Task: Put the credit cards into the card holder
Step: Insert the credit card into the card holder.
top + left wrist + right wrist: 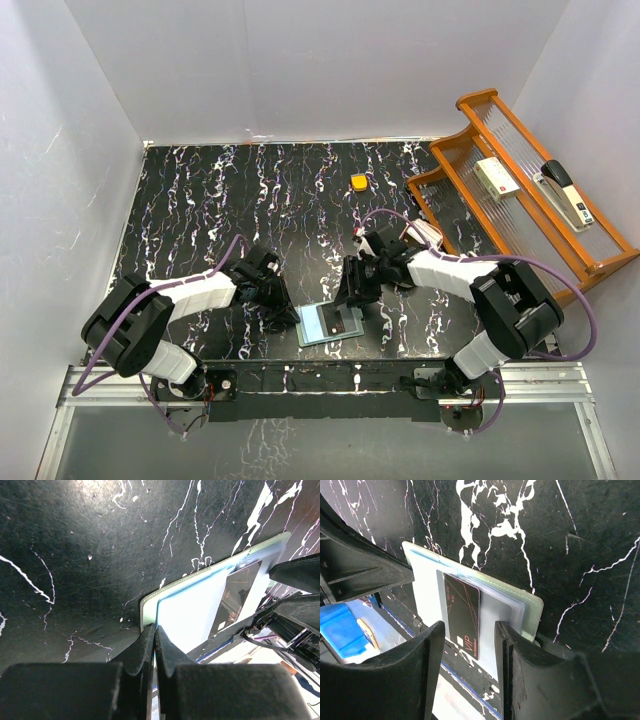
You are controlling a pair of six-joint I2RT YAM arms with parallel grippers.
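The pale green card holder [322,330] lies open near the table's front edge. A dark credit card [461,614] marked VIP sits partly inside its clear inner pocket, its near end sticking out. My right gripper [470,632] is open, its fingers either side of that card's near end and apart from it. My left gripper [156,631] is shut on the blue-edged clear leaf at the card holder's [150,600] left edge. The same dark card [241,591] shows in the left wrist view, with the right gripper's fingers [300,575] beyond it.
A small orange block [358,182] rests at the back of the table. An orange wooden rack [470,150] stands at the right, holding a white box [496,177] and a stapler [566,194]. White walls close in on the left, back and right.
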